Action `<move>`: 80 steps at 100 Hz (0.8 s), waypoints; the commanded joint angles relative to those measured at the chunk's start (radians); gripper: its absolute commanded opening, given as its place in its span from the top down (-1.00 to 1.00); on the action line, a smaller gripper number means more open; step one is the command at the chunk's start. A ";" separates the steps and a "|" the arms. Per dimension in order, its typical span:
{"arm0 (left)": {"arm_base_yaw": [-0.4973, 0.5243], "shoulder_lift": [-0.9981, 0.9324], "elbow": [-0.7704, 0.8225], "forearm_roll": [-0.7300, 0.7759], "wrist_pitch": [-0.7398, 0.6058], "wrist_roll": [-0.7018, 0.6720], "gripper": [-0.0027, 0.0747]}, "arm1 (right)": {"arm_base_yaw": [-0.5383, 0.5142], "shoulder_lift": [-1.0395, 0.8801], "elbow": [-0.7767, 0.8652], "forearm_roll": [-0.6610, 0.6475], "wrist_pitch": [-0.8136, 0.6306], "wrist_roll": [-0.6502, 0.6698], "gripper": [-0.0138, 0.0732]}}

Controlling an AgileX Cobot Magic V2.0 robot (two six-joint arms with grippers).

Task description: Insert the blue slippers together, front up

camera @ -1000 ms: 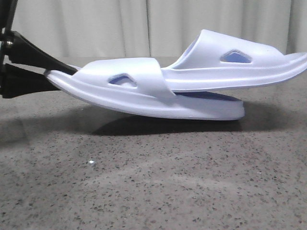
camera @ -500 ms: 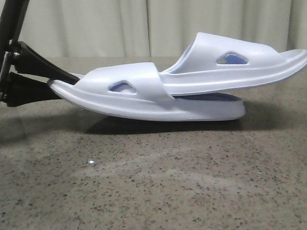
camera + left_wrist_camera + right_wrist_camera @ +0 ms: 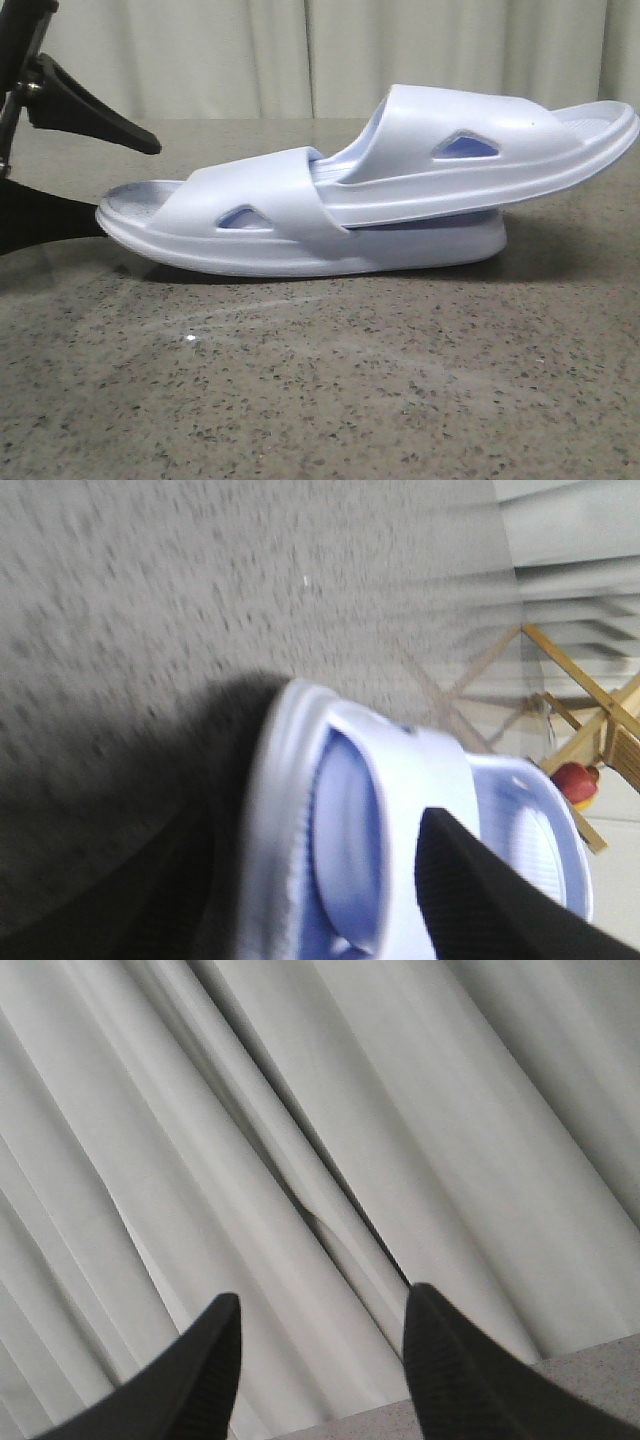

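The blue slippers lie nested on the speckled table. The lower slipper (image 3: pixel 270 235) rests flat, and the heel of the upper slipper (image 3: pixel 470 150) is tucked under its strap, toe raised to the right. My left gripper (image 3: pixel 128 188) stands open at the lower slipper's toe. Its upper finger (image 3: pixel 100 115) is lifted clear, and its lower finger (image 3: pixel 45 215) sits low by the toe. In the blurred left wrist view the lower slipper (image 3: pixel 340 820) lies between the spread jaws of the left gripper (image 3: pixel 320 880). My right gripper (image 3: pixel 322 1295) is open, holds nothing and faces the curtain.
A pale pleated curtain (image 3: pixel 250 50) hangs behind the table. The grey speckled tabletop (image 3: pixel 320 390) stretches toward the front. In the left wrist view, a wooden frame (image 3: pixel 590 715) and a red object (image 3: pixel 574 780) stand beyond the table's far end.
My left gripper has opened and its upper finger has risen off the toe. The lower slipper's toe has dropped, so it now lies flat. The upper slipper has slid slightly left.
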 commanded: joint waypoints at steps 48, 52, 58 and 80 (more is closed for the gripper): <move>0.296 -0.266 -0.026 -0.036 0.038 0.582 -0.10 | -0.007 0.001 -0.035 0.052 0.017 -0.485 -0.03; 0.296 -0.303 -0.026 -0.026 -0.010 0.612 -0.10 | -0.007 0.001 -0.035 0.104 0.018 -0.567 -0.03; 0.296 -0.372 -0.026 -0.008 -0.080 0.647 -0.10 | -0.011 0.001 -0.035 0.204 0.018 -0.679 -0.03; 0.296 -0.614 -0.026 0.130 -0.273 0.660 -0.10 | -0.047 -0.001 -0.031 0.570 0.015 -1.190 -0.03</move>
